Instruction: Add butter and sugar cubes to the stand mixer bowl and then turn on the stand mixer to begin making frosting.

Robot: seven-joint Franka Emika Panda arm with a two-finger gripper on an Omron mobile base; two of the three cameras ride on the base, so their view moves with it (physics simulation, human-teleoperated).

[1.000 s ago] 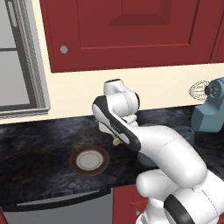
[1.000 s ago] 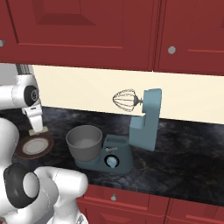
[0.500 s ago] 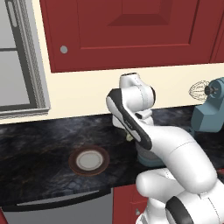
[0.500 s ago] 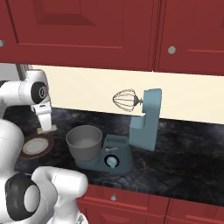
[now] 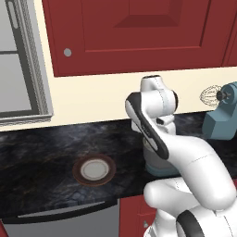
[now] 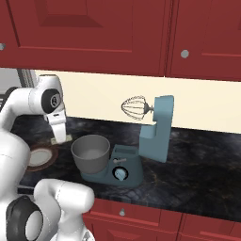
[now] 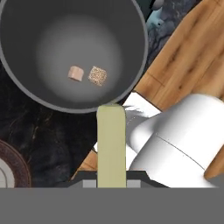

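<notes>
Going left to right: plate [image 6: 38, 157] on surface [image 6: 197, 164], then claw [image 6: 60, 136] nipped nearly shut on butter [image 7: 111, 146], hanging just left of stand mixer bowl [image 6: 91, 153]. Bowl sits on stand mixer [image 6: 141, 146], 2 sugar cubes [image 7: 97, 75] already inside. Risk: in hand view, stick's tip is only at rim, so a release now prob. drops it outside onto surface. Going lower w/o shifting right could knock bowl.

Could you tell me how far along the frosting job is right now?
Two sugar cubes already lie in the stand mixer bowl. The gripper holds the butter beside the bowl's rim, not yet over it. Left: drop it in, then turn the knob on the stand mixer.
</notes>
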